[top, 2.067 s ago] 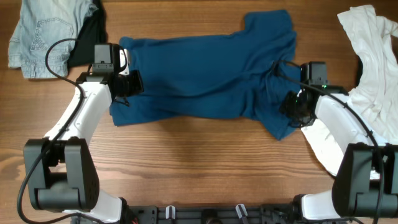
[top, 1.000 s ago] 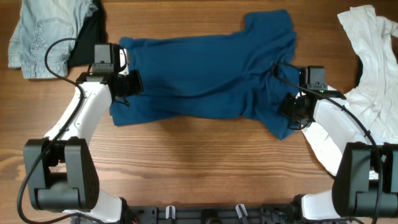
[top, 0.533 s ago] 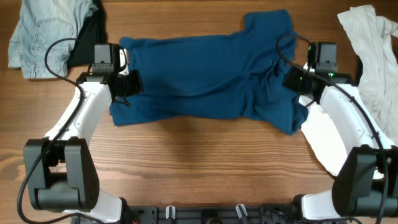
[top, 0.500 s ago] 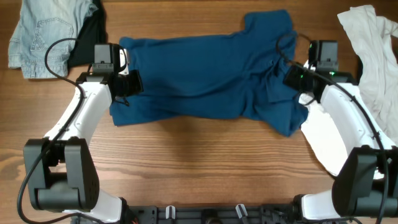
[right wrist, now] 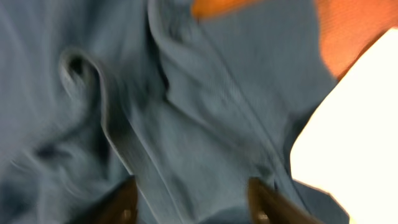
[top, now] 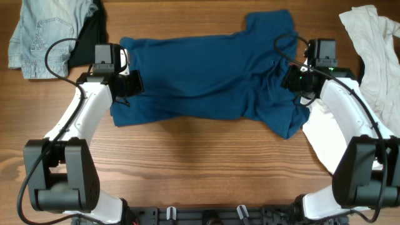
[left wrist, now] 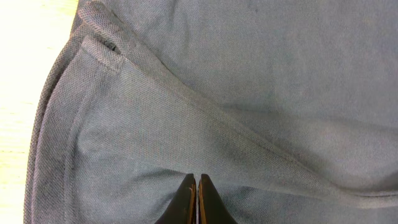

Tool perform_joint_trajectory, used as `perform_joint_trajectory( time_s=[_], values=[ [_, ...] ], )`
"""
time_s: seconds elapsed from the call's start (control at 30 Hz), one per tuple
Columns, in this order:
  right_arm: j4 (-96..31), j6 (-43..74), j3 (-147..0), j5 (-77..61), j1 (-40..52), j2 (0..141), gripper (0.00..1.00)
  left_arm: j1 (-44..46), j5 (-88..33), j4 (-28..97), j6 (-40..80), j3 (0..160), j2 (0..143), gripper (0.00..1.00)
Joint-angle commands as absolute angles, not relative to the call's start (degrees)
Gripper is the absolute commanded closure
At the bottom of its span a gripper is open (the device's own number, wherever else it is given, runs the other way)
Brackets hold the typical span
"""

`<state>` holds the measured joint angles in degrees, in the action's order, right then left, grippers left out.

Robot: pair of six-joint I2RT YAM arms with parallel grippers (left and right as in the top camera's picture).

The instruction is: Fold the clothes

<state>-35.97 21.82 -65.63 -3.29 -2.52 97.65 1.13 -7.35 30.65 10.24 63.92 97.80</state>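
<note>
1. Blue T-shirt (top: 206, 69) lies spread but rumpled across the middle of the table (top: 187, 169), running left to right, with one sleeve poking toward the far side.
2. Left gripper (left wrist: 196, 190): fingers pressed together on a fold near the shirt's left edge, creases running out from the tips. It looks like a pinch to anchor or lift that end.
3. Right gripper (right wrist: 194, 199): fingers apart, low over bunched cloth at the shirt's right end, nothing clamped. It's probably lining up a grab so both ends can move together. I can't tell if it touches the cloth.
4. Denim piece (top: 40, 37) and black garment (top: 90, 31) sit piled at the far-left corner, and the white shirt (top: 375, 56) is heaped at the right edge. They look parked out of the way, likely waiting their turn.
5. Writing: none readable, and no brand, tag or print shows on any garment. The right wrist view is blurred.
</note>
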Motion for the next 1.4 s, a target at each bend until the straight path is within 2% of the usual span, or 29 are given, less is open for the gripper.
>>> perform_joint_trajectory(
  time_s=[0.0,0.33,0.43,0.47,0.53,0.67,0.73,0.8,0.83,1.0,1.37],
  values=[
    [-38.3,19.4,-66.3,-4.9,-2.5,100.7,0.35,1.1,-6.8,30.5,10.7,64.5,97.7,0.96],
    [-40.0,21.3,-66.3,-6.5,-2.4,105.6,0.34,1.1,-6.8,30.5,10.7,64.5,97.7,0.96],
    [-39.2,22.7,-66.0,-5.9,-2.4,105.6,0.38,1.1,-6.8,30.5,10.7,64.5,97.7,0.96],
    [-38.9,22.7,-66.0,-5.8,-2.4,105.6,0.41,1.1,-6.8,30.5,10.7,64.5,97.7,0.96],
    [-36.9,23.5,-65.9,-5.8,-2.4,105.6,0.53,1.1,-6.8,30.5,10.8,64.5,97.7,0.96],
    [-34.8,24.5,-65.9,-5.8,-2.4,105.6,0.69,1.1,-6.8,30.5,10.7,64.5,97.7,0.96],
    [-33.9,24.6,-65.9,-5.8,-2.4,105.6,0.83,1.1,-6.8,30.5,10.7,64.5,97.7,0.96],
    [-33.5,24.6,-65.9,-5.8,-2.4,105.6,0.93,1.1,-6.8,30.5,10.7,64.5,97.7,0.96],
    [-33.1,24.6,-65.9,-5.8,-2.4,105.6,0.96,1.1,-6.8,30.5,10.7,64.5,97.7,0.96],
    [-31.0,24.0,-67.0,-6.5,-2.4,105.5,0.96,1.1,-6.8,30.5,10.7,64.5,97.7,0.96],
    [-36.7,20.5,-83.2,-7.9,-2.5,105.5,0.96,1.1,-6.8,30.5,10.7,64.5,97.7,0.96]
  ],
)
